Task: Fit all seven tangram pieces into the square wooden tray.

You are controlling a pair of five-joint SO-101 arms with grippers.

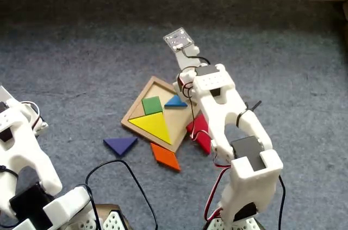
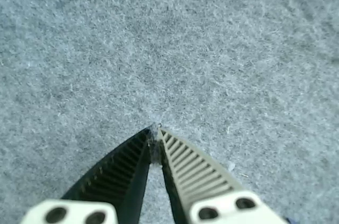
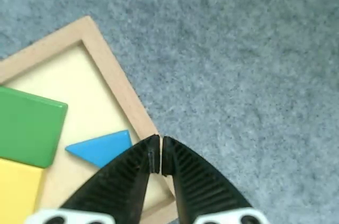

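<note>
**Left arm**: Parked at the near left edge of the grey carpeted bench, well apart from the work. The left tool is closed with nothing between its tips and sits over bare covering. Judged to be stood clear so the working area is free.

**Loose pieces, left of centre:** The dark blue triangle lies flat on the bench just off the tray's near-left edge. The orange parallelogram lies just beside the near corner. Both are outside the tray and within easy reach, judged to be awaiting placement.

**Tray**: Flat on the bench at mid-field, turned corner-on to the arms. Seated inside it:
- the green square;
- the yellow triangle, touching the green square;
- the light blue triangle, near the right-hand rim.

Bare tray floor shows around the light blue triangle, so the task is judged part done.

**Red piece**: On the bench against the tray's right edge, partly covered by the right arm. I cannot tell whether it is one piece or two.

**Right tool**: Closed and empty. Its tips are above the tray's rim, just beside the light blue triangle. This is judged a position for nudging that piece rather than lifting it.

**Markings:** No brand, label or writing is legible on any item.
</note>
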